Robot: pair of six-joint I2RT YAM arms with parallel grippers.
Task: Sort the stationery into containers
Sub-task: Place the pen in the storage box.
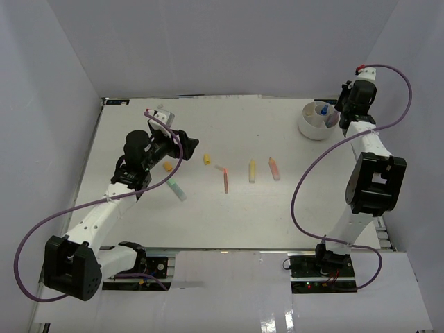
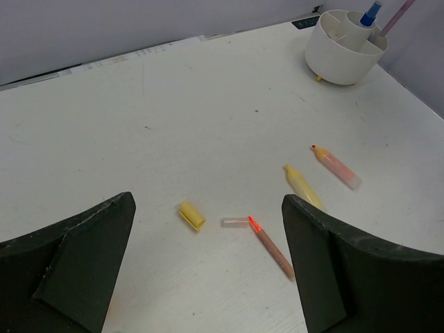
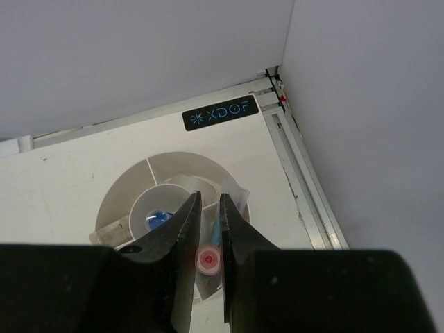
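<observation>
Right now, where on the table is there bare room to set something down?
Bare patches: the near strip between the scattered pens and the arm bases, and the far stretch left of the round white divided tub. Crowded: the middle row, from the green highlighter to the pink-orange highlighter.

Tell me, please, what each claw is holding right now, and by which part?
The right claw pinches a pink pen near its upper end, over the white tub. The left claw is open, holding nothing.

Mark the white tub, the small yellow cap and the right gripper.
white tub (image 2: 340, 59): left wrist view, outer wall.
small yellow cap (image 2: 192, 215): left wrist view, its middle.
right gripper (image 3: 210, 223): right wrist view, between the fingertips.
</observation>
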